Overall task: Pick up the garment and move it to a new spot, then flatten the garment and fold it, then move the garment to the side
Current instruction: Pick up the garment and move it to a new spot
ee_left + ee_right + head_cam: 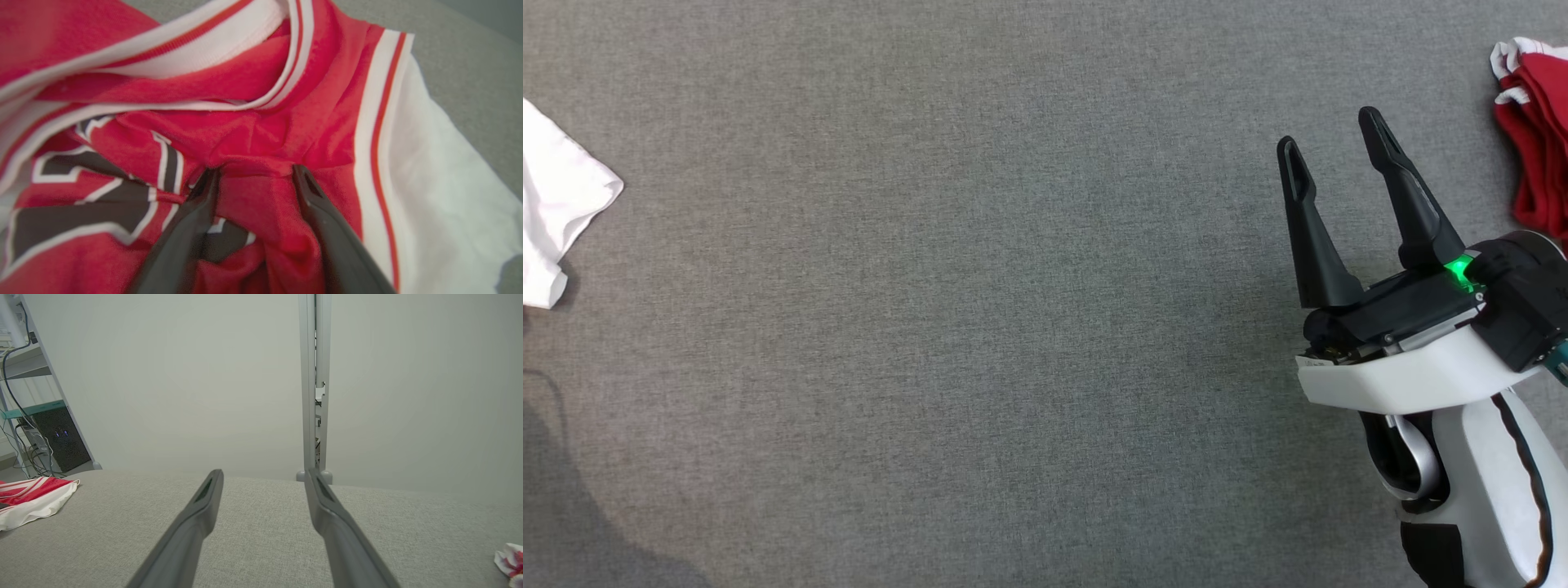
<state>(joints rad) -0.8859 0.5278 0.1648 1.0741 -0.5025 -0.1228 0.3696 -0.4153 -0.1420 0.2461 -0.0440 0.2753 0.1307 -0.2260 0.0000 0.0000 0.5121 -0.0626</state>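
Observation:
The garment (261, 134) is a red jersey with white trim and dark lettering, lying crumpled on the grey cloth surface. My left gripper (255, 171) is pressed down into it, its two dark fingers spread wide on either side of a raised ridge of red fabric. A white corner of the garment (560, 204) shows at the left edge of the head view, and the garment (34, 494) lies at the far left of the right wrist view. My right gripper (1327, 131) hovers open at the right with nothing between its fingers, as the right gripper (264, 473) also stands in its own wrist view.
A second red and white cloth (1535, 139) lies bunched at the right edge, close to my right gripper. The grey padded surface (980, 327) spreads wide between the two cloths. Beyond its far edge stand a metal post (314, 388) and a shelf (45, 433).

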